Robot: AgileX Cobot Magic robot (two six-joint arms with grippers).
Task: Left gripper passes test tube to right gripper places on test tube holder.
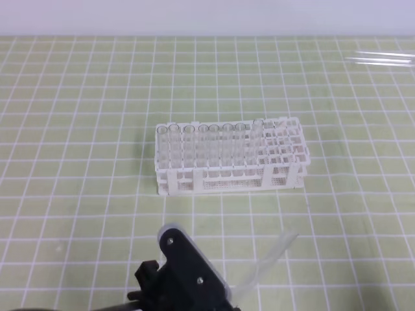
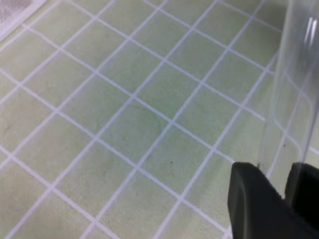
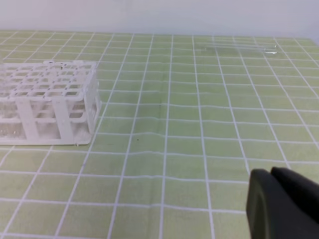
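Observation:
At the bottom of the exterior view my black left gripper [image 1: 198, 277] is shut on a clear test tube [image 1: 272, 256], which slants up and to the right above the mat. The left wrist view shows the tube [image 2: 294, 74] rising from between the two black fingers [image 2: 256, 204]. The white test tube holder [image 1: 285, 152] stands mid-table, with several tubes in its left holes. It appears in the right wrist view as a rack [image 3: 47, 102] at the left. My right gripper [image 3: 271, 175] shows only there, low on the right, with its fingers together and empty.
A few spare glass tubes [image 1: 382, 59] lie on the green gridded mat at the far right, and they show as spare tubes [image 3: 239, 48] in the right wrist view. A pale wall borders the mat's far edge.

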